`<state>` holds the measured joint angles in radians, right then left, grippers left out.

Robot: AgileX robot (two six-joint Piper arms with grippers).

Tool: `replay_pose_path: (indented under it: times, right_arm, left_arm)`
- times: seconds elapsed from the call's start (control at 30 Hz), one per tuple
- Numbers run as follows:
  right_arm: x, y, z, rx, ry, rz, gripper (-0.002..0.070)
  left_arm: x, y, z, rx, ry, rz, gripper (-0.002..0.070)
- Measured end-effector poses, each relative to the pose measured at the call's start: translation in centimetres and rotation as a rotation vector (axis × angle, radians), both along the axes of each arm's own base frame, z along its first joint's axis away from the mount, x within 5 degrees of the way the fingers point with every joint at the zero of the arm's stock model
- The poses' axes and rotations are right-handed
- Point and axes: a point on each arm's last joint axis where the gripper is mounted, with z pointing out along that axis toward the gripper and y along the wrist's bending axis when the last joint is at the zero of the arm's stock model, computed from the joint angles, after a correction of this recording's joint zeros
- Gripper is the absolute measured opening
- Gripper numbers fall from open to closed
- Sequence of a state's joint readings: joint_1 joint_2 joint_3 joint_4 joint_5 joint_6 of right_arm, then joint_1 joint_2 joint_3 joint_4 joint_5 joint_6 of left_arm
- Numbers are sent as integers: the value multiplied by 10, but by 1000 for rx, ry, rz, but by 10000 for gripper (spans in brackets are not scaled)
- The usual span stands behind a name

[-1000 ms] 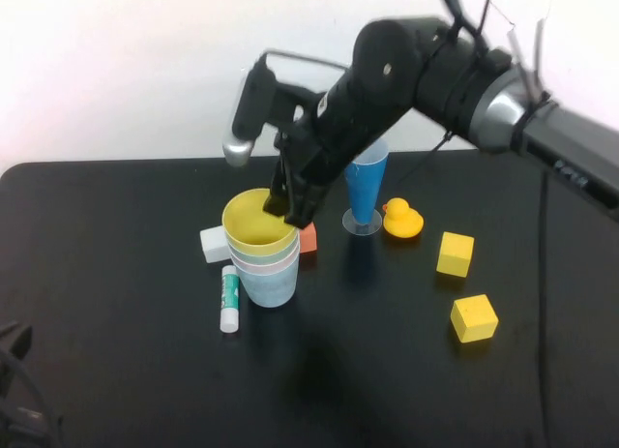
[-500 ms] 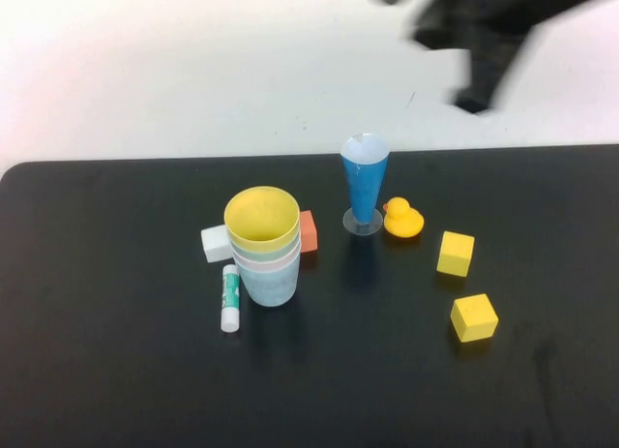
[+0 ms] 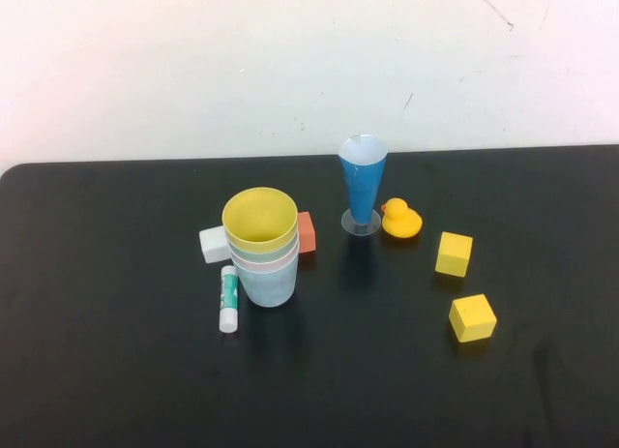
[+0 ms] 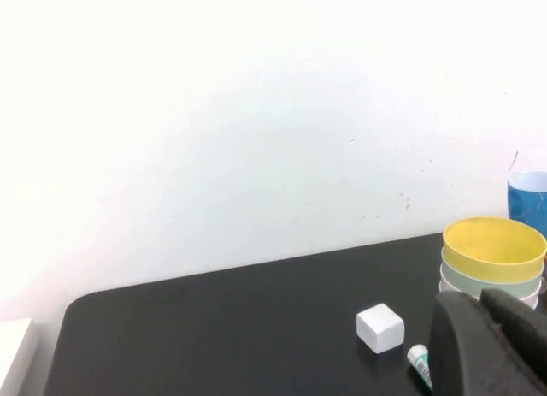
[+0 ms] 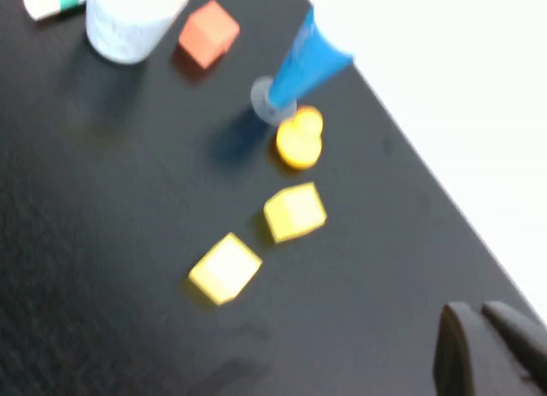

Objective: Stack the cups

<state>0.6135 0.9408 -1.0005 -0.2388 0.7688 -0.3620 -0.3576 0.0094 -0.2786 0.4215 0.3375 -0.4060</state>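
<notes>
The cups stand nested in one upright stack (image 3: 261, 247) left of the table's middle: yellow (image 3: 259, 221) on top, pale green and pink rims below it, light blue (image 3: 266, 285) at the bottom. Neither arm shows in the high view. In the left wrist view my left gripper (image 4: 475, 295) is shut and empty, high above the table and away from the stack (image 4: 494, 257). My right gripper (image 5: 473, 306) is shut on nothing, well away from the stack (image 5: 126, 20), above the table's right side.
Around the stack lie a white cube (image 3: 214, 244), a glue stick (image 3: 229, 298) and an orange block (image 3: 307, 232). To the right are a tall blue cone glass (image 3: 363, 187), a yellow duck (image 3: 400, 219) and two yellow cubes (image 3: 454, 253) (image 3: 472, 317).
My right arm has pulled up and away from above the yellow cup and left the high view; its gripper has shut. The stack stays put.
</notes>
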Motion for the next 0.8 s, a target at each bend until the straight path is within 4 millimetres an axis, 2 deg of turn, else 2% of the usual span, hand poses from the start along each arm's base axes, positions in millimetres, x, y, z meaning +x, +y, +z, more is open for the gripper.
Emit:
replay_pose_path:
  times: [0.2, 0.4, 0.57, 0.8]
  right_arm:
    - [-28, -19, -69, 23, 16, -16, 6]
    - [-38, -22, -128, 78, -22, 22, 6]
    - [-40, -20, -139, 173, -18, 0, 3]
    - [-42, -23, -143, 187, 35, -45, 1]
  left_arm:
    - [0, 1, 0, 26, -11, 8, 1]
    - [1, 1, 0, 38, -8, 14, 1]
    - [1, 1, 0, 40, -8, 15, 1]
    - [1, 1, 0, 40, -8, 15, 1]
